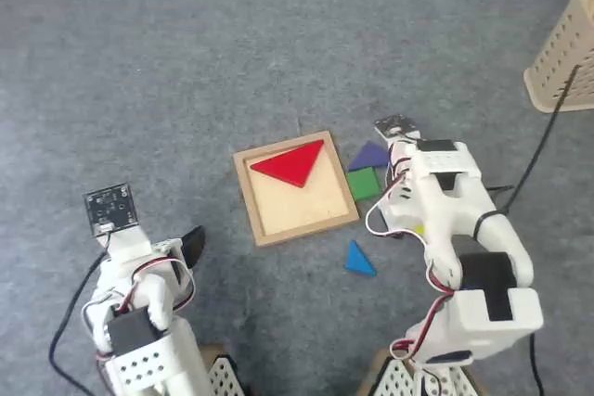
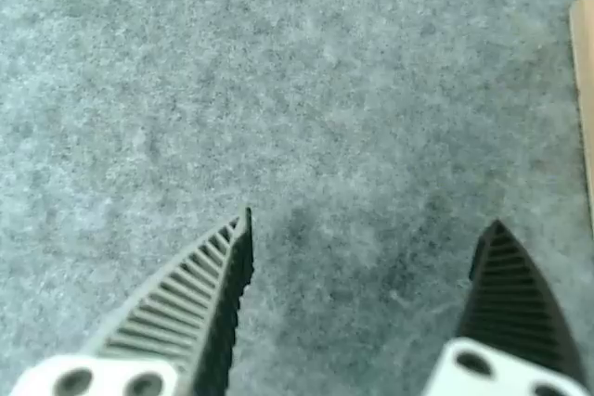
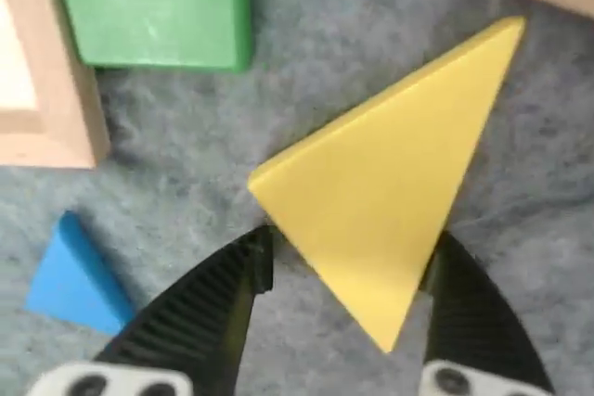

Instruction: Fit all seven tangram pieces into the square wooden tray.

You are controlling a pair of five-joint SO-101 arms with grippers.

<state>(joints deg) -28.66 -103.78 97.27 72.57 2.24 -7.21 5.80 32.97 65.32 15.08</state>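
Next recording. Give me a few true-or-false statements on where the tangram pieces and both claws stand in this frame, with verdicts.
1. The red triangle lies inside the wooden tray. True.
2. The left claw holds a blue triangle. False: it is open over bare carpet and holds nothing.
3. The yellow triangle sits between the fingers of the right claw. True.
4. The green square is already in the tray. False: it lies on the carpet, just outside the tray's rim.
5. The tray holds two pieces. False: the red triangle is the one piece in it.
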